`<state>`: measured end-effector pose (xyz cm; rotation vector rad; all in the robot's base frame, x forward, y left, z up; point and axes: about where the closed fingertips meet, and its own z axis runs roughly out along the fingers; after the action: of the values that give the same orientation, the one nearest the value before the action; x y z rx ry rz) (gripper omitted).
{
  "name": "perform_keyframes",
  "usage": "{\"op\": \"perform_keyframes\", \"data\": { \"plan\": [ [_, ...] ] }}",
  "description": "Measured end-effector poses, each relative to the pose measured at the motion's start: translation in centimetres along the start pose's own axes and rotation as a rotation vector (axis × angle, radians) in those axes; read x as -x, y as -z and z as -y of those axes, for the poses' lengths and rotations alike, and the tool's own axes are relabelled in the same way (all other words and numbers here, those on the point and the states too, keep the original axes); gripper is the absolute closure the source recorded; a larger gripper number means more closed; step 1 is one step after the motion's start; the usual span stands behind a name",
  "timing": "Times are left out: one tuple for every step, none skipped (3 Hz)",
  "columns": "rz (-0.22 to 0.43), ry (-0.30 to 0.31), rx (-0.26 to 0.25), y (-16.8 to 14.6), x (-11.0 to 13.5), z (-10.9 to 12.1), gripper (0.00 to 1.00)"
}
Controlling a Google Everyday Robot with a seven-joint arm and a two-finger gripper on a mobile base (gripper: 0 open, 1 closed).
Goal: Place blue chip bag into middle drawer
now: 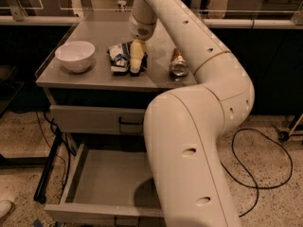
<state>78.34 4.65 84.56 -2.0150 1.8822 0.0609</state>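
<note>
The blue chip bag (118,58), crinkled dark blue and white, lies on the cabinet top (94,77) between a bowl and a can. My gripper (136,64) comes down from above onto the bag's right edge and touches it there. The middle drawer (111,186) is pulled out low at the front, its flat grey tray bare. The arm's big white links cover the drawer's right part.
A white bowl (75,55) stands left of the bag. A shiny copper-coloured can (178,64) lies to its right. A shut drawer front (90,118) with a black handle (130,123) sits above the open drawer. Cables (258,174) trail on the speckled floor.
</note>
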Motion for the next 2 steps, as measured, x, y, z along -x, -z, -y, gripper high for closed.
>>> {"op": "perform_keyframes", "data": {
  "plan": [
    [0.000,-0.015,0.011,-0.96,-0.37,0.15,0.00],
    [0.001,-0.024,0.017,-1.55,-0.58,0.32,0.01]
  ]
}}
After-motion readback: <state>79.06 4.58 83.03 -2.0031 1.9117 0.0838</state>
